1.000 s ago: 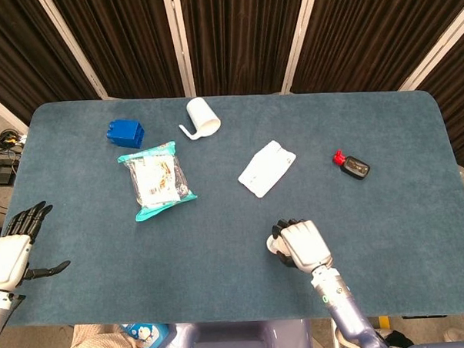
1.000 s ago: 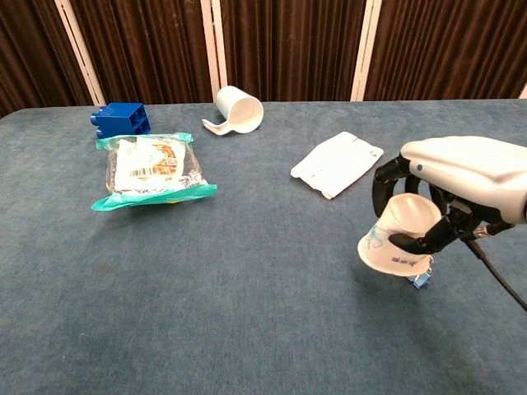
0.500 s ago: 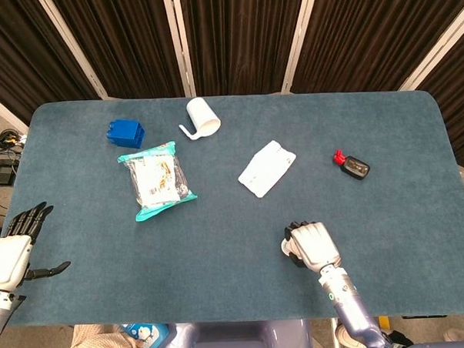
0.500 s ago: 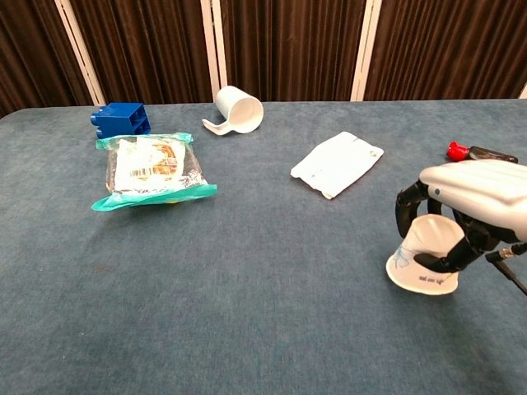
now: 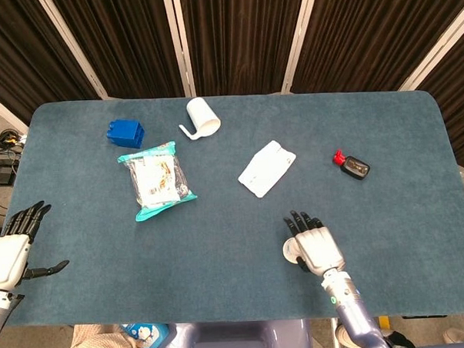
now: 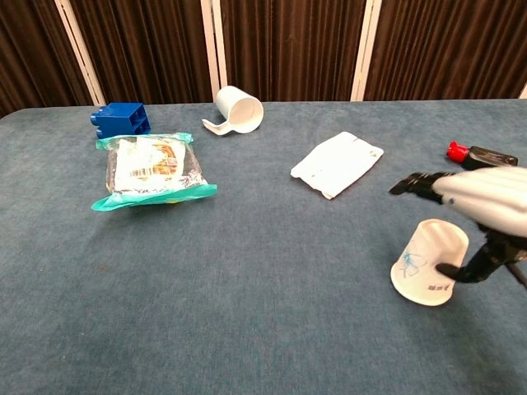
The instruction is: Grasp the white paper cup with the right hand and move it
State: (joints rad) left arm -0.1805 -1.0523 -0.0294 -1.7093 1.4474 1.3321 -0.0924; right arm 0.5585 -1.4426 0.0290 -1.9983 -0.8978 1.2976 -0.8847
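Paper cup [image 6: 430,272], white with a blue doodle on its side, standing upside down on the table [image 6: 247,313], open rim facing down. Barely peeking out in the head view [image 5: 289,251], tucked under the right hand [image 5: 315,243].

Right hand [image 6: 478,197] spread wide above the cup now, fingers [image 6: 412,183] stretched flat and apart, thumb reaching down beside the cup's wall. Can't tell if the thumb tip actually touches the cup. Not wrapped around it either way.

Left hand [image 5: 12,249] also spread, fingers fanned out, holding nothing, parked off the table's edge and well apart from the cup.

Everything else, placed relative to the cup:
- white flat pouch [image 6: 337,164] beyond the cup, toward the curtain side and a little to the left
- small dark bottle with a red cap [image 6: 479,154] beyond the cup and off to the right, lying on its side
- white mug [image 6: 237,109] far beyond the cup and left, on its side with the handle resting on the cloth
- snack bag with teal edges [image 6: 152,172] well to the left of the cup
- blue block [image 6: 120,119] just behind the snack bag, furthest from the cup
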